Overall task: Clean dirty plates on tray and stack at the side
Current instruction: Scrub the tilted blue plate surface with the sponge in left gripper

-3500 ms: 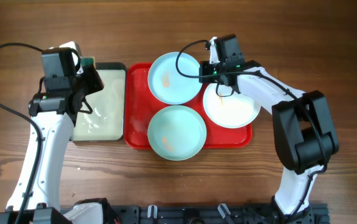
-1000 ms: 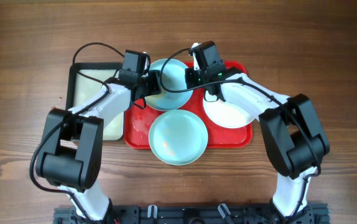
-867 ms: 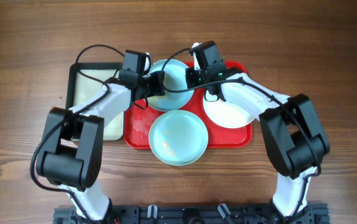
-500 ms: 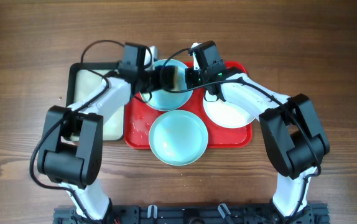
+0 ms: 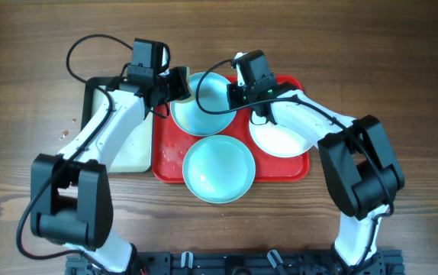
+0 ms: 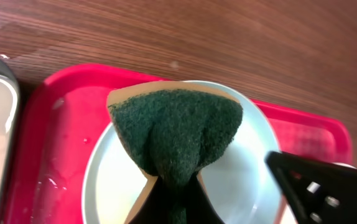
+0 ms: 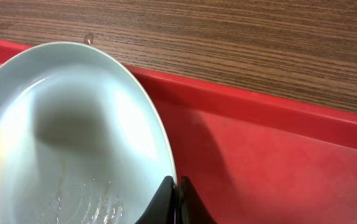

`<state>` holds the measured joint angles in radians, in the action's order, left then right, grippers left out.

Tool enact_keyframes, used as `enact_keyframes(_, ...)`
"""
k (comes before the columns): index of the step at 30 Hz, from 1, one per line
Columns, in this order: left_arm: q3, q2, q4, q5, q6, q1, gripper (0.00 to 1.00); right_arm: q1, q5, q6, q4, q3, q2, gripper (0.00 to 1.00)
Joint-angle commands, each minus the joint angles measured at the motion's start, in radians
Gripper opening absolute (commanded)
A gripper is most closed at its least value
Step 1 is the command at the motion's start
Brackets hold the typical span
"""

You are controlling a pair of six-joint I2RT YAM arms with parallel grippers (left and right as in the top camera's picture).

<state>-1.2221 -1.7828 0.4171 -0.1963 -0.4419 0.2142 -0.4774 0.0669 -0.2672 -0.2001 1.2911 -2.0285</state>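
No readable text or labels, seemingly.

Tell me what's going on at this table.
The right pincer is shut on the rim of the far turquoise plate, tipping it up on the red tray. The left pincer grips a green sponge held over that plate; I can't tell if it touches. The near turquoise plate and the white plate lie on the tray, not yet stacked aside.
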Motion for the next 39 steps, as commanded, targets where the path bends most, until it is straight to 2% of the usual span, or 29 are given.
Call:
enact_keyframes(1, 0.012, -0.069, -0.001, 0.056, 0.023, -0.002, 0.04, -0.008, 0.01, 0.006, 0.006, 0.009, 0.02, 0.04)
enact_keyframes(8, 0.012, -0.174, 0.0, 0.037, 0.022, 0.019, 0.04, -0.008, 0.01, 0.006, 0.006, 0.009, 0.02, 0.04)
enact_keyframes(15, 0.012, -0.22, 0.013, 0.021, 0.023, 0.095, 0.04, -0.008, 0.01, 0.005, 0.008, 0.009, 0.02, 0.04)
enact_keyframes(24, 0.007, -0.218, -0.015, -0.169, 0.023, 0.132, 0.04, -0.008, 0.01, 0.005, 0.011, 0.009, 0.02, 0.04)
enact_keyframes(28, -0.038, -0.174, -0.017, -0.234, 0.046, 0.105, 0.04, -0.008, 0.01, 0.005, 0.011, 0.009, 0.02, 0.04)
enact_keyframes(33, -0.066, -0.029, -0.015, -0.234, 0.053, 0.063, 0.04, -0.008, 0.01, 0.005, 0.011, 0.009, 0.02, 0.04)
enact_keyframes(39, -0.066, 0.146, 0.092, -0.185, 0.098, -0.002, 0.04, -0.008, 0.01, 0.006, 0.011, 0.009, 0.02, 0.04)
